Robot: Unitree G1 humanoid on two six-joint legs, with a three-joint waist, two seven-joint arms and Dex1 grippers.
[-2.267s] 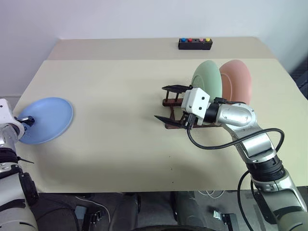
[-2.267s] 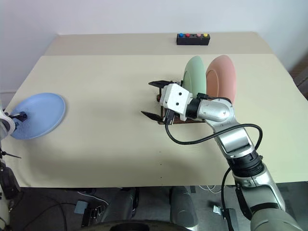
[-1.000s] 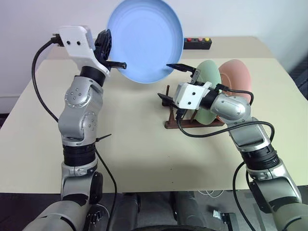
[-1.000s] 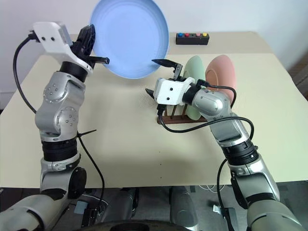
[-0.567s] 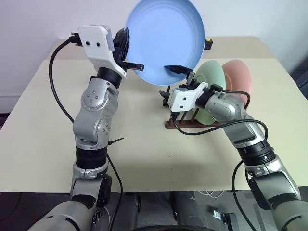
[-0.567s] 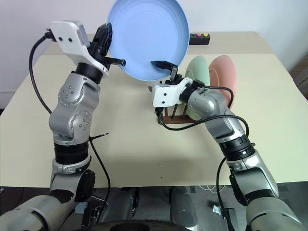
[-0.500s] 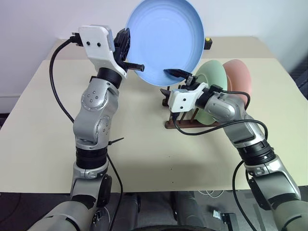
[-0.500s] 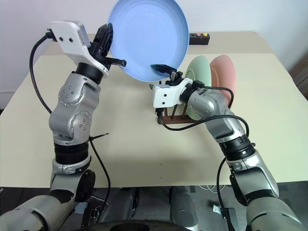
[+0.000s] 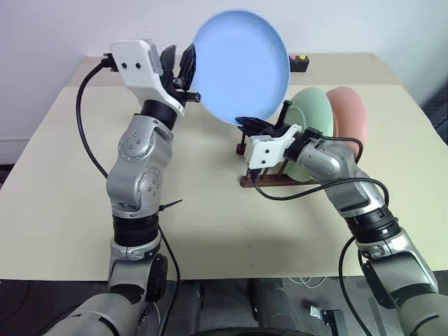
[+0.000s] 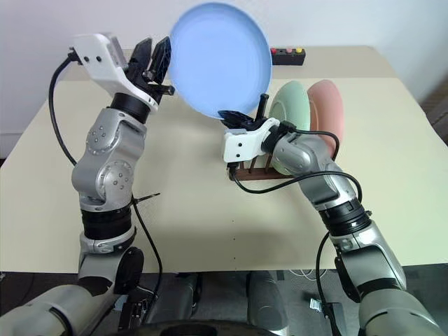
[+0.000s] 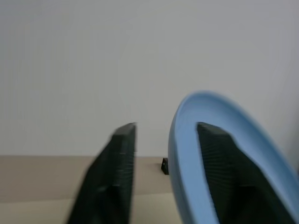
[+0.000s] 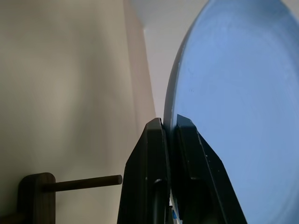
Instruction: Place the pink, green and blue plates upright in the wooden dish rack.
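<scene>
You see the pale green round plate and salmon pink round plate standing in the dark wooden peg rack toward the tabletop's right edge. The light blue round plate hangs above it, right gripper pinching its rim, left gripper spread; only slotting remains.

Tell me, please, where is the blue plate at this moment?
The blue plate is in the air above the table's middle, the right gripper shut on its lower rim just left of the wooden dish rack holding the green plate.

bare pegs at the rack's near end stand free; green plate blocks behind.
</scene>
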